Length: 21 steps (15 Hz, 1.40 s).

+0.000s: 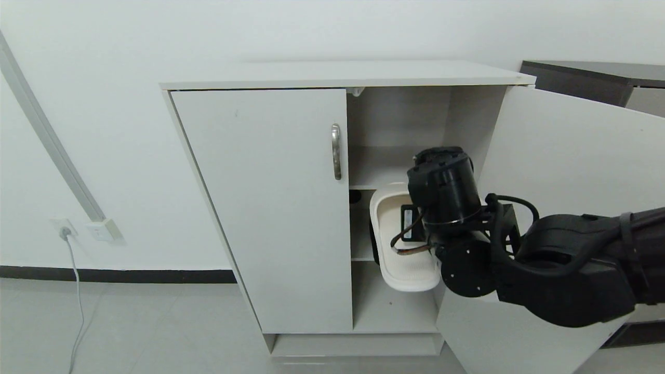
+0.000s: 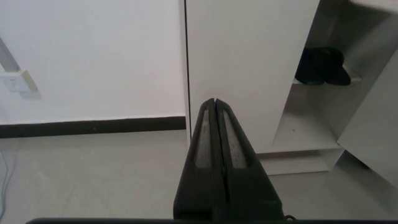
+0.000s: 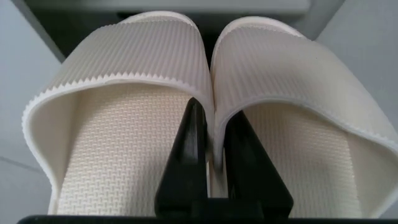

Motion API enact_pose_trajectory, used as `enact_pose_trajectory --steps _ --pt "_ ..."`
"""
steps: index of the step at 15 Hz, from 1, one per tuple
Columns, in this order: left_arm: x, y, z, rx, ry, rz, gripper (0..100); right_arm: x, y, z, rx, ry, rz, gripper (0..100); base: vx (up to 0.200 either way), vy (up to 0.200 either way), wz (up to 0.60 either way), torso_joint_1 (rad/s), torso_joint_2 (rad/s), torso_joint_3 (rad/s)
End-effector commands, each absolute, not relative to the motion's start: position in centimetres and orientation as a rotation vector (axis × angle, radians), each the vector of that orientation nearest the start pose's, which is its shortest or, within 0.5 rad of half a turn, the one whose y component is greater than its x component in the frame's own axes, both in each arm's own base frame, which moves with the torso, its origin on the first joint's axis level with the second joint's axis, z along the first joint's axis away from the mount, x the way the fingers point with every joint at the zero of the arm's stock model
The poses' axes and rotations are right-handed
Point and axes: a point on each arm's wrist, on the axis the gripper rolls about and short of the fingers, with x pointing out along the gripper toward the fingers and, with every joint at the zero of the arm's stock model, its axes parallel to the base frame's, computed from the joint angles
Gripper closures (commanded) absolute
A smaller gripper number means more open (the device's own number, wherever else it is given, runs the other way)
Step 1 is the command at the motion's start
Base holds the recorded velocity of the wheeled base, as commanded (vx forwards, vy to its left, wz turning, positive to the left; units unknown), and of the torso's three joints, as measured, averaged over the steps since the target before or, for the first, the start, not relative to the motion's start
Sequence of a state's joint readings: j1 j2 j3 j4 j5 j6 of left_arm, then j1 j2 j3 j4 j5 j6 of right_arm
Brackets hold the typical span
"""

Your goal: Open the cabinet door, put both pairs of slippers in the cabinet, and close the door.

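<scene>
The white cabinet (image 1: 343, 78) stands with its right door (image 1: 561, 171) swung open and its left door (image 1: 270, 208) shut. My right gripper (image 3: 211, 134) is shut on the pair of cream slippers (image 3: 124, 118), pinching their two inner sides together. The cream slippers (image 1: 402, 259) hang at the cabinet's open right half, level with the middle shelf. A pair of black slippers (image 2: 322, 66) rests on a shelf inside. My left gripper (image 2: 214, 134) is shut with nothing in it, low and in front of the cabinet's left door.
A metal handle (image 1: 336, 151) is on the left door. The bottom shelf (image 1: 387, 306) lies bare below the cream slippers. A wall socket with a cable (image 1: 65, 231) is at the left, and a dark cabinet (image 1: 592, 78) stands behind the open door.
</scene>
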State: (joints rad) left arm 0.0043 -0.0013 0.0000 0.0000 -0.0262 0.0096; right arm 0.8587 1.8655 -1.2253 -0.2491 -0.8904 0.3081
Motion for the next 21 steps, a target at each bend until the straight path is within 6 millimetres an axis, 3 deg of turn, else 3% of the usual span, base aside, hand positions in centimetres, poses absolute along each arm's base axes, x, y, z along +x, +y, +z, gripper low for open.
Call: enact_pose_trajectory --steps 1,10,19,21 --pt "-2.3 -0.1 7.5 0.009 0.000 -0.021 100 25.4 26.3 21.5 0.022 0.222 -0.073 100 0.000 0.000 0.00 0.000 0.00 0.000" --pt "-2.3 -0.1 7.5 0.011 0.000 -0.021 100 25.7 26.5 20.8 0.007 0.225 -0.025 100 0.000 0.000 0.00 0.000 0.00 0.000" --pt "-2.3 -0.1 7.5 0.011 0.000 -0.021 100 25.9 26.4 20.7 0.006 0.227 -0.027 100 0.200 0.000 0.00 0.003 0.00 0.003" --pt "-2.3 -0.1 7.5 0.011 0.000 -0.021 100 26.0 26.5 20.6 0.014 0.221 -0.026 100 0.000 0.000 0.00 0.000 0.00 0.000"
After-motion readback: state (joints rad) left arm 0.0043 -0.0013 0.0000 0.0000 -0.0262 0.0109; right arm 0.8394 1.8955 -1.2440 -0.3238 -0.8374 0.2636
